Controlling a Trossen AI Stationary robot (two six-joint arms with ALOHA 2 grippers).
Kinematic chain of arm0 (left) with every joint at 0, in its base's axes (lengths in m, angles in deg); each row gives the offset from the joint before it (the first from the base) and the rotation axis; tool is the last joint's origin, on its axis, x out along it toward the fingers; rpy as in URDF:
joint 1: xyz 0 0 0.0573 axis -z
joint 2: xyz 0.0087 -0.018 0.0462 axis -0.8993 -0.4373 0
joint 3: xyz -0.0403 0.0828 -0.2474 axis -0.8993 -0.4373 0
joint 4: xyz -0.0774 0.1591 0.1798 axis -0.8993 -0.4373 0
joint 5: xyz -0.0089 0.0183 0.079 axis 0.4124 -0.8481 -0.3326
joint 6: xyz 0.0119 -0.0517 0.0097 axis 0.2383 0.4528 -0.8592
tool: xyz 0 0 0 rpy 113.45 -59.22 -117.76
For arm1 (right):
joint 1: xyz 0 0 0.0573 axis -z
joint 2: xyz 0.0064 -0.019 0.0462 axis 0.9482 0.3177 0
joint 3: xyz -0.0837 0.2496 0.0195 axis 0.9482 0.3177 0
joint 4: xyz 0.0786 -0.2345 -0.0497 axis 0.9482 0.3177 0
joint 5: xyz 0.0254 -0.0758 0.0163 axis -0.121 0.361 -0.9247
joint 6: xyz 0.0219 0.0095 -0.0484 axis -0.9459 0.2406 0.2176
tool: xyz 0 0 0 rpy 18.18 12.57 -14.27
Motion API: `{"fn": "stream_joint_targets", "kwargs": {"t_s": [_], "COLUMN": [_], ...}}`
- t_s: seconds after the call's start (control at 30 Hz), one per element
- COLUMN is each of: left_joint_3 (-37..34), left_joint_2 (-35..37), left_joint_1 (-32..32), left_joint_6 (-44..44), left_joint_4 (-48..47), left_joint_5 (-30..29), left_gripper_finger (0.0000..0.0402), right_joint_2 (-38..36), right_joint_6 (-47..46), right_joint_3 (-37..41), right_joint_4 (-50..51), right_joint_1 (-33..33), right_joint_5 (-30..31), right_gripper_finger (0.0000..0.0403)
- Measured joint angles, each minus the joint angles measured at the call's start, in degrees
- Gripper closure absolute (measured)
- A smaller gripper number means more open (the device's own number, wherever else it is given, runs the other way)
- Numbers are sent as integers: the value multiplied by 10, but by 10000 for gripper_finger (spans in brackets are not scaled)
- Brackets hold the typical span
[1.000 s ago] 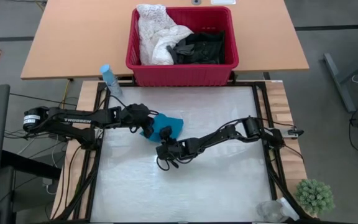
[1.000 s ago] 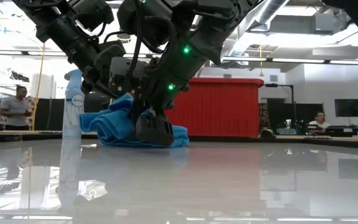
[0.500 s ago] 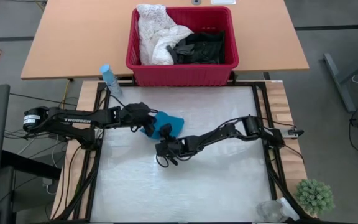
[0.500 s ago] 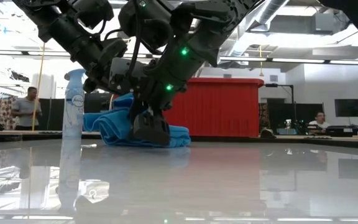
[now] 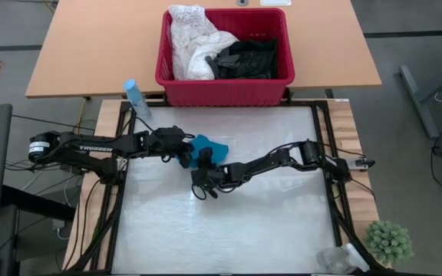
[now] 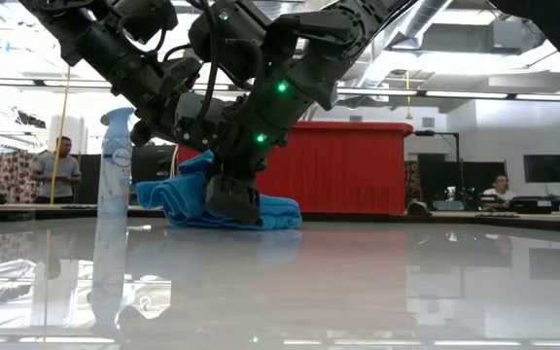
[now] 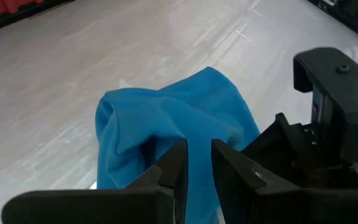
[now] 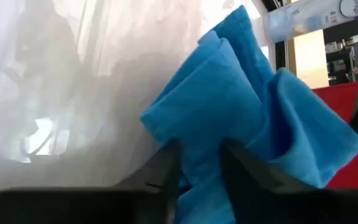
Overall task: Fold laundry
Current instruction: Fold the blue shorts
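Now right jaws tighter on teal garment (image 5: 209, 148)

I see my white work table (image 5: 221, 222), shiny and pale. A small blue cloth (image 5: 209, 148) lies bunched up on it, near the far left part. A spray bottle (image 5: 136, 98) stands at the far left corner. Behind it is a wooden table (image 5: 83, 46), and a red basket (image 5: 225, 86) full of clothes sits on that.

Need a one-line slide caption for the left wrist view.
Left gripper pinches a fold of the blue garment on the white table, with the right gripper alongside.
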Motion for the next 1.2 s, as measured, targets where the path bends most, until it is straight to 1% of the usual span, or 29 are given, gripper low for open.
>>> {"fn": "stream_joint_targets", "kwargs": {"t_s": [0.13, 0.17, 0.37, 0.43, 0.47, 0.5, 0.53, 0.6, 0.63, 0.7, 0.73, 0.8, 0.83, 0.93, 1.0, 1.1, 1.2], "left_joint_3": [0, 0, 0, 0, 0, 0, 0, 0, 0, 0, 0, 0, 0, 0, 0, 0, 0], "left_joint_2": [0, 0, 0, 0, 0, 0, 0, 0, 0, 0, 0, 0, 0, 0, 0, 0, 0], "left_joint_1": [0, 0, 0, 0, 0, 0, 0, 0, 0, 0, 0, 0, 0, 0, 0, 0, 0], "left_joint_6": [0, 0, 5, 26, 40, 53, 64, 81, 85, 89, 92, 103, 110, 126, 138, 156, 173], "left_joint_4": [0, 0, -1, -1, -1, -1, -1, -3, -3, -5, -4, -4, -4, -5, -4, -4, -3], "left_joint_5": [0, 0, 0, -3, -6, -9, -10, -5, 1, 6, 7, 8, 12, 28, 40, 42, 42], "left_gripper_finger": [343, 343, 343, 343, 343, 343, 343, 343, 343, 343, 343, 343, 343, 343, 343, 343, 343], "right_joint_2": [0, 0, -5, -15, -22, -29, -38, -46, -47, -44, -41, -37, -37, -37, -36, -36, -36], "right_joint_6": [4, 4, -20, -49, -88, -153, -234, -427, -511, -641, -688, -767, -799, -893, -957, -1080, -1187], "right_joint_3": [0, 0, 0, 0, 0, 0, 0, 0, -1, 0, 1, 0, 0, 3, 13, 42, 78], "right_joint_4": [4, 9, 62, 84, 93, 98, 105, 115, 111, 88, 64, 5, -9, -13, 2, -7, -49], "right_joint_1": [-3, -5, -29, -38, -42, -45, -45, -40, -36, -30, -29, -28, -30, -37, -43, -54, -55], "right_joint_5": [0, -1, 2, -12, -32, -63, -110, -216, -256, -315, -328, -323, -313, -262, -216, -157, -116], "right_gripper_finger": [374, 385, 383, 385, 384, 381, 375, 353, 340, 311, 295, 263, 247, 202, 179, 158, 153]}}
